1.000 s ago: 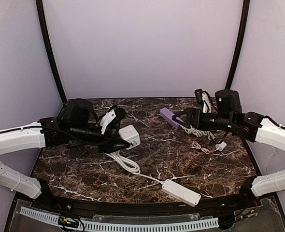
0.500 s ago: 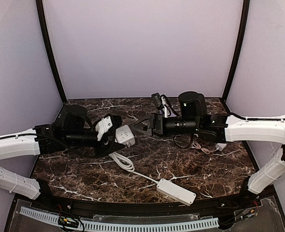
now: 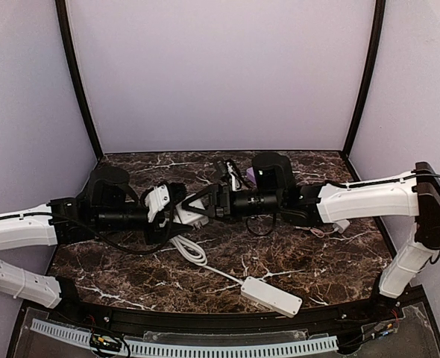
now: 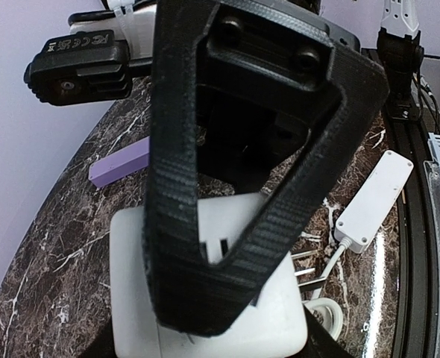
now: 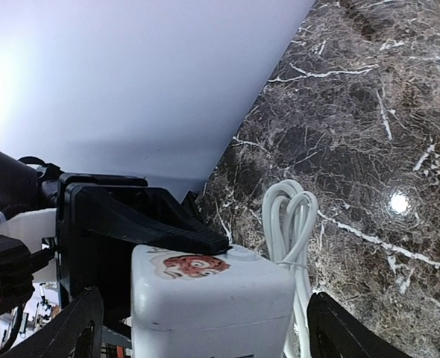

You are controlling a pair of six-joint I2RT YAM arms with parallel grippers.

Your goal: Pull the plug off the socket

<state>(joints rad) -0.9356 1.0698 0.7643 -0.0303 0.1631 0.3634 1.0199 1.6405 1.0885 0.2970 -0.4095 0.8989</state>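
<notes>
The left pincer (image 3: 186, 214) is clamped on the socket (image 5: 205, 298), the right pincer (image 3: 209, 203) gapes wide astride that socket, and a white cord (image 3: 192, 250) trails from the socket across the desk (image 3: 317, 261) to the power strip (image 3: 271, 296).

On your desk (image 3: 115, 261): left tool (image 3: 181, 211) and right tool (image 3: 209, 203) meeting at the white socket (image 3: 193, 215), mid-desk; white cord (image 3: 192, 250) looped just nearer you, running to the power strip (image 3: 271, 296) by your front edge; purple block (image 3: 250, 179) behind the right arm; thin white cable (image 3: 315, 231) lying to the right.
</notes>
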